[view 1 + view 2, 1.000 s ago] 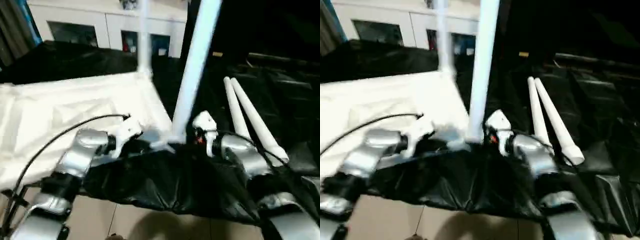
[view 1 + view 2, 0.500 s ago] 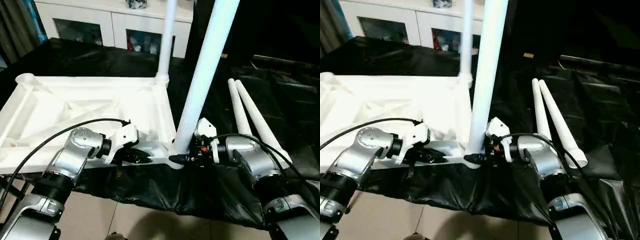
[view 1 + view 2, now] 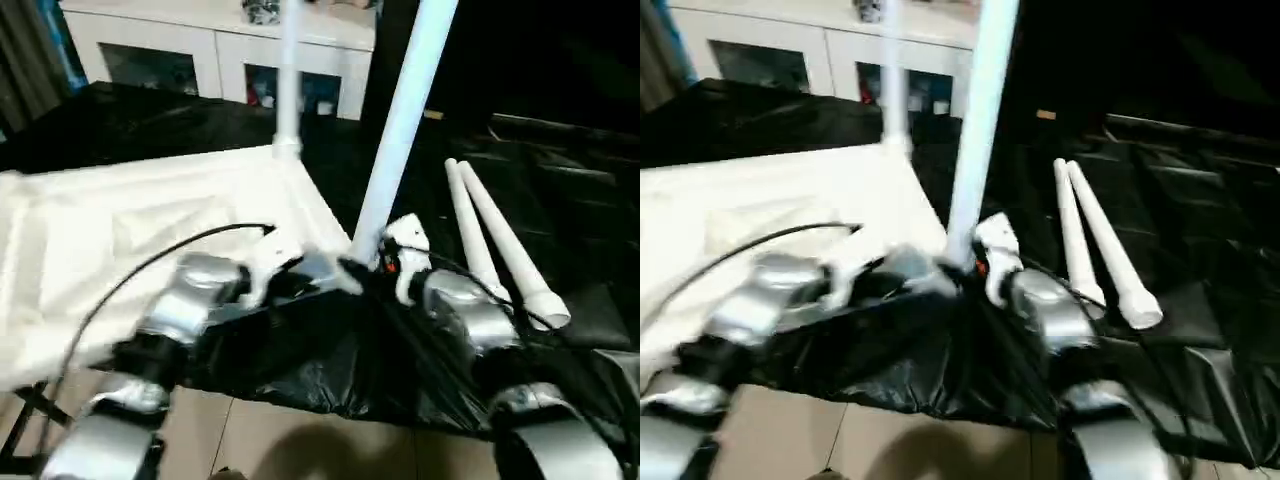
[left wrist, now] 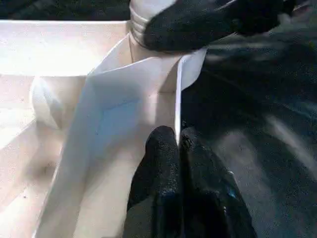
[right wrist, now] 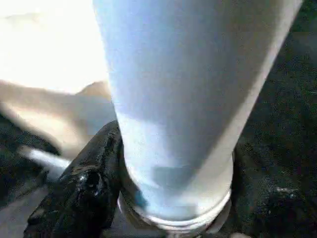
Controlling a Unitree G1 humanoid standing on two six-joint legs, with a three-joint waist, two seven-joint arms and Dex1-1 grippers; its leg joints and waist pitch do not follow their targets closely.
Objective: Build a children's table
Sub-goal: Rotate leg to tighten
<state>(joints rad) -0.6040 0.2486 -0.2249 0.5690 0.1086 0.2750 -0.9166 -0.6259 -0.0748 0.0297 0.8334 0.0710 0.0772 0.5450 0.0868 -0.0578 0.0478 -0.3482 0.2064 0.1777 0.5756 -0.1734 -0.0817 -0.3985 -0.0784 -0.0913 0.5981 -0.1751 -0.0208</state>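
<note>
Between the two hands, at the near corner of the upside-down table top, one white leg is stood up in its corner socket. The right hand is wrapped around the foot of this leg, one black finger on each side. It is probably held there so the leg can be pushed or turned tight into the socket. The left hand is pinched shut on the thin side wall of the table top, just beside that corner. This grip likely keeps the top from sliding while the leg is worked.

Beyond the left hand, a second leg is already stood up at the far corner. Out past the right hand, two more legs are lying side by side on the black cloth that covers the surface. They are not yet fitted, so about half the job seems left. Far behind everything, a white cabinet with glass doors is seen. Nothing is seen in the way of the spare legs.
</note>
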